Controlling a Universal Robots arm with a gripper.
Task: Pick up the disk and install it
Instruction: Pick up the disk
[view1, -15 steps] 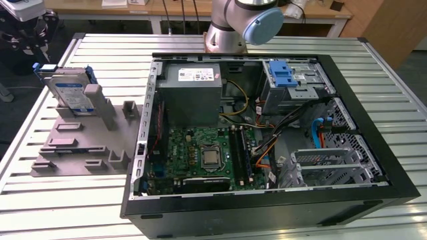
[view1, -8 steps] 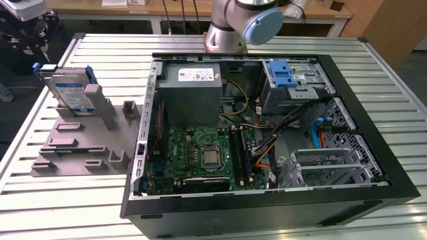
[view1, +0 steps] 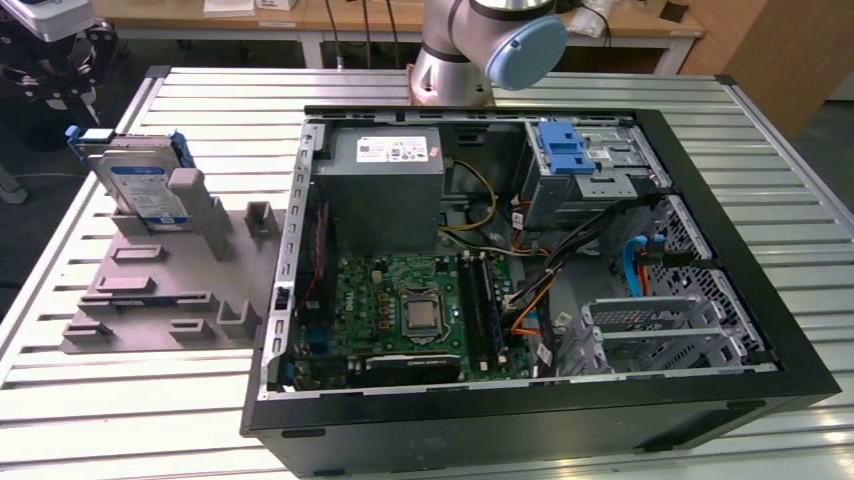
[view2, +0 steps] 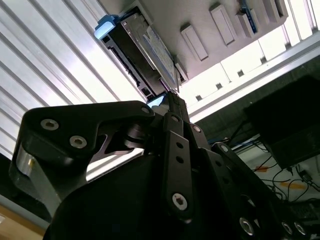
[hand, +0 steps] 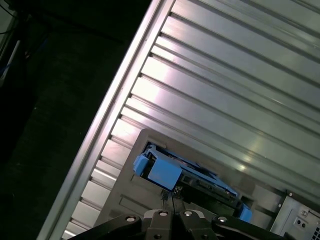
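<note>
In the exterior view, the flat silver disk with a blue-and-white label and blue plastic frame (view1: 134, 185) stands on its edge in the grey plastic stand (view1: 160, 295). The stand sits on the ribbed metal table (view1: 80, 420), to the exterior view's left of the open black computer case (view1: 787, 390). My black gripper (view1: 56, 85) hangs near the disk but apart from it, and the picture's edge cuts part of it off. I think I am at the first step, reaching for the disk.

In the second wrist view, the fingertips (view2: 175, 105) are pressed together with nothing between them. They point at the disk's end. I think a grab calls for opening them and lining up with that thin edge.

In the first wrist view, the blue frame lies just past the tips. The stand hides the disk's lower part.
</note>
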